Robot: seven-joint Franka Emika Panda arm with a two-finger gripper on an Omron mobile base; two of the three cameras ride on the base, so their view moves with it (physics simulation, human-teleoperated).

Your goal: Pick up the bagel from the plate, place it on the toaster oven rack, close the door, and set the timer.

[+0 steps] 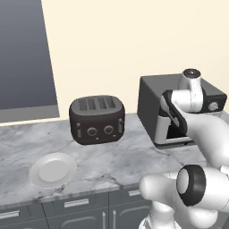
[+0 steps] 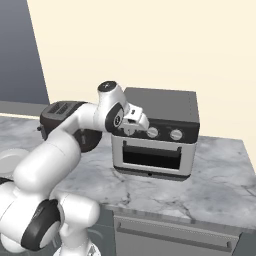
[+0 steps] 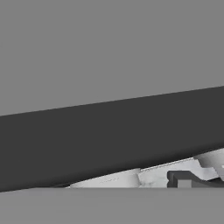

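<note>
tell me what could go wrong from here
1. The gripper sits right at the toaster oven's row of knobs, which are close together, so it could turn the wrong one.
2. Its jaws look wide open and may slip off a small knob.
3. The arm passes in front of the dark toaster and might brush it.

Even, flat light is filling both base views, with no glare and no lens distortion showing. No clear shadows are lying under the toaster (image 1: 97, 120) and the oven (image 2: 156, 132) on the bench (image 1: 112, 156). Edges are looking slightly soft. The hand view is reading dim and grey.
</note>
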